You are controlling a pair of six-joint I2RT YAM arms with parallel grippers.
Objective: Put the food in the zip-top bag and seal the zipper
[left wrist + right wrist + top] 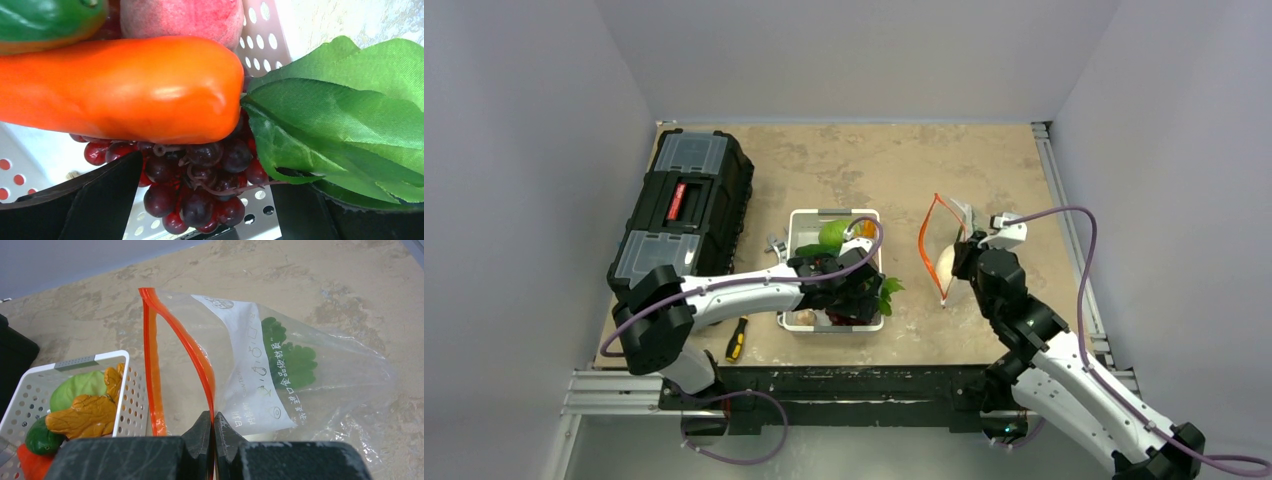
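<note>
Grapes (200,185) lie in the tray (262,35), low-centre in the left wrist frame. They sit between the left gripper's (210,207) wide-spread fingers and under the carrot (125,90), whose long axis runs left to right across them. At the bottom centre of the right wrist frame, the right gripper (214,432) is clamped on the zipper (192,347), holding the zip-top bag (310,370) agape.

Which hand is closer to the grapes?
Left. The left hand hangs open right over the grapes in the tray; the right hand is away at the zip-top bag, shut on its zipper.
</note>
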